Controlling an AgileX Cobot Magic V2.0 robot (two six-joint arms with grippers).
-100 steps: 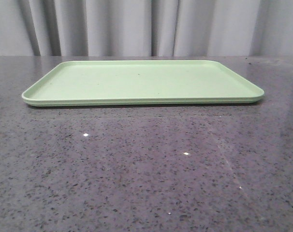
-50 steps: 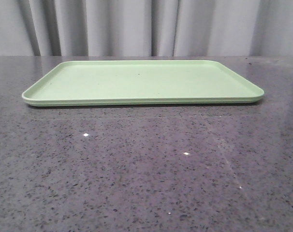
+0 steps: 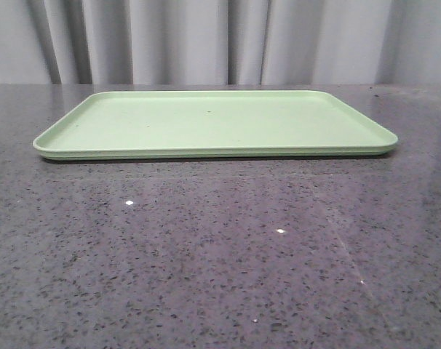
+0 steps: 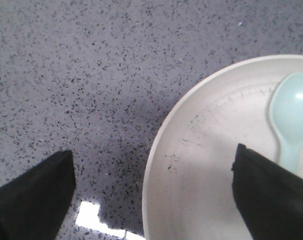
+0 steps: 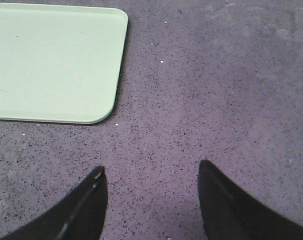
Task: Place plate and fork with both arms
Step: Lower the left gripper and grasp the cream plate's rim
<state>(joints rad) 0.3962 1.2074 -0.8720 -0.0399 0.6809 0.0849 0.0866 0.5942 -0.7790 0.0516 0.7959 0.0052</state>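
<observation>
In the front view, a light green tray (image 3: 215, 122) lies flat on the dark speckled table (image 3: 220, 262). Grey curtains (image 3: 220, 40) hang behind the table. No arm and no gripper shows in this view, and the plate and the fork do not show here either.

In the left wrist view, the left gripper (image 4: 154, 192) hangs over the table with its jaws wide apart and nothing between them. One black finger (image 4: 31, 197) is above bare table, and the other finger is above the inside of the plate (image 4: 201, 165). The rim of the plate runs between the two fingers. The plate rests on the table, and a pale blue-grey spoon (image 4: 291, 120) lies inside the plate, near its rim. The fork is not visible in this view.

In the right wrist view, the right gripper (image 5: 151, 200) is above bare table, its jaws apart and empty. A corner of the tray lies well apart from the fingers. The fork does not show in this view.
</observation>
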